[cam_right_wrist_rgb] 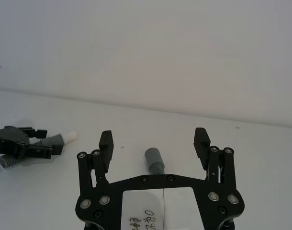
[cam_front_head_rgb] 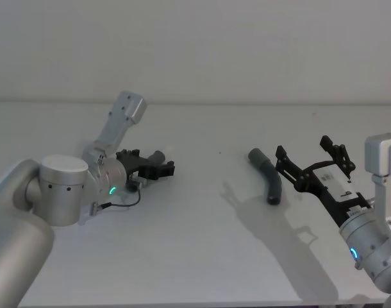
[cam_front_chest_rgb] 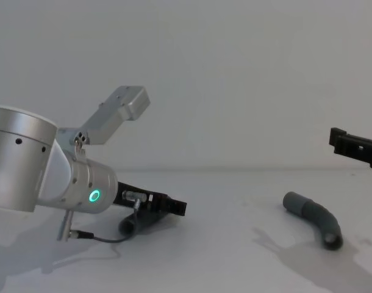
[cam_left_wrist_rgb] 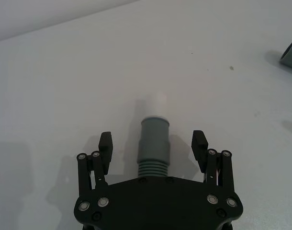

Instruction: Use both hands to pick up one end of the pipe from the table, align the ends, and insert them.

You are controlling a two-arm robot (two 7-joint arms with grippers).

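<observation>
1. the left gripper point(cam_front_head_rgb: 165, 168) sits low on the white table point(cam_front_head_rgb: 195, 256) at the left. its black fingers point(cam_left_wrist_rgb: 105, 143) are spread to either side of one pipe piece point(cam_left_wrist_rgb: 154, 148), with a gap showing on both sides, so nothing is clenched.
2. that piece is dark grey ribbed hose ending in a smooth grey cuff. a narrow white tube tip point(cam_left_wrist_rgb: 155, 103) pokes out past the fingertips.
3. the second pipe piece point(cam_front_head_rgb: 270, 179) lies flat on the table's right half, well apart from the first. it is curved and dark grey, with a wider smooth collar point(cam_front_head_rgb: 255, 154) at its far end.
4. the right gripper point(cam_front_head_rgb: 302, 147) hangs above the table just right of that piece, fingers wide apart and empty.
</observation>
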